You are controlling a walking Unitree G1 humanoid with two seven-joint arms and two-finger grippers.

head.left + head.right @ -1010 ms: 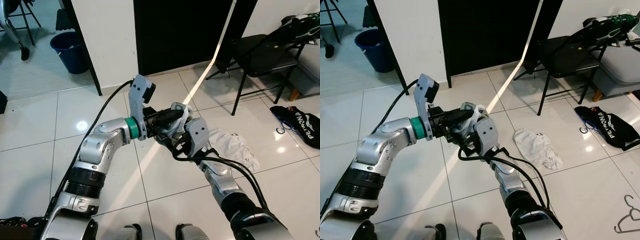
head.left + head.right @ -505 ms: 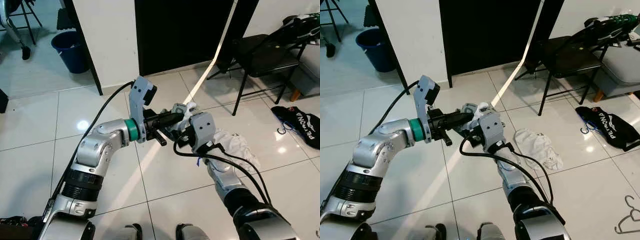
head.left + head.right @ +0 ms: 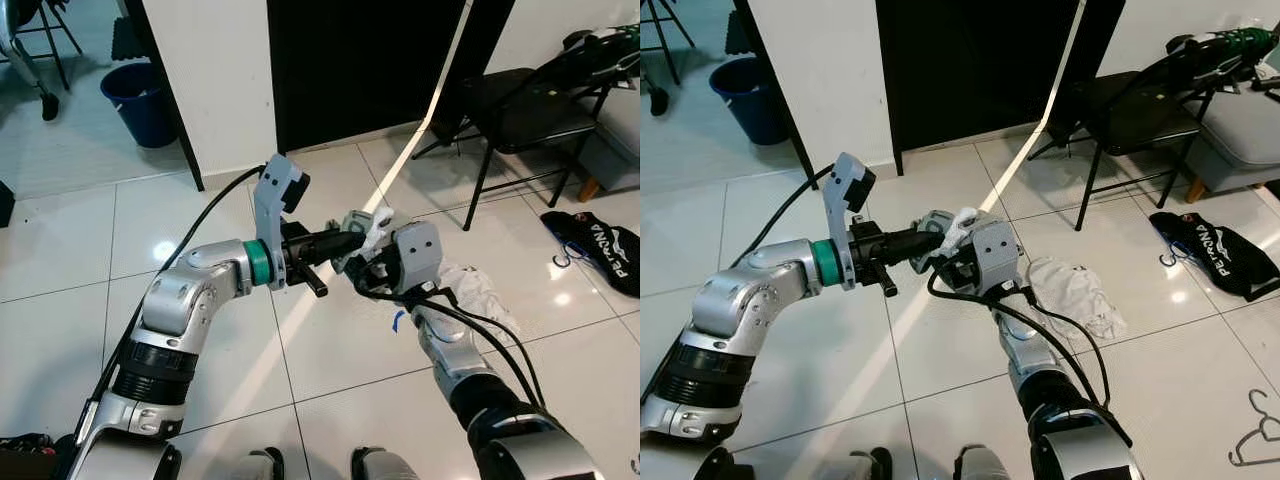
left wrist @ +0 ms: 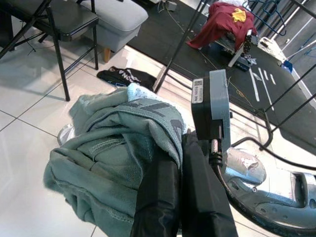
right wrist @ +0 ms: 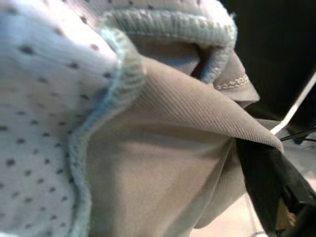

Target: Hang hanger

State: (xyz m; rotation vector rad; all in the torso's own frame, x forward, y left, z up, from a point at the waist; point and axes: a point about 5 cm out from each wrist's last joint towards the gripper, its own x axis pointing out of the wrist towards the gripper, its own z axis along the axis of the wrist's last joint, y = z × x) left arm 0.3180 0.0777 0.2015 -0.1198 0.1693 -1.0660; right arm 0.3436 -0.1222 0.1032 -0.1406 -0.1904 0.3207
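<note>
A grey-green garment [image 3: 358, 228] with a pale dotted lining hangs in mid-air between my two grippers, in front of my chest. My left gripper [image 3: 345, 240] reaches in from the left, its black fingers [image 4: 163, 197] pressed together with the garment [image 4: 113, 148] bunched over their tips. My right gripper [image 3: 372, 268] comes up from below right and meets the same bundle, with fabric [image 5: 148, 163] right against its wrist camera. A bare wire hanger [image 3: 1258, 432] lies on the floor tiles at the far right. A blue hanger [image 3: 1170, 255] rests by a black garment.
A white cloth [image 3: 480, 290] lies on the tiles just beyond my right arm. A black folding chair [image 3: 520, 110] and a black garment are to the right. A blue bucket [image 3: 140, 100] is at the back left, and a dark doorway [image 3: 360, 70] lies straight ahead.
My right wrist has risen and turned, so its camera housing now sits level with the left gripper. The left gripper has rolled slightly. The garment stays between them.
</note>
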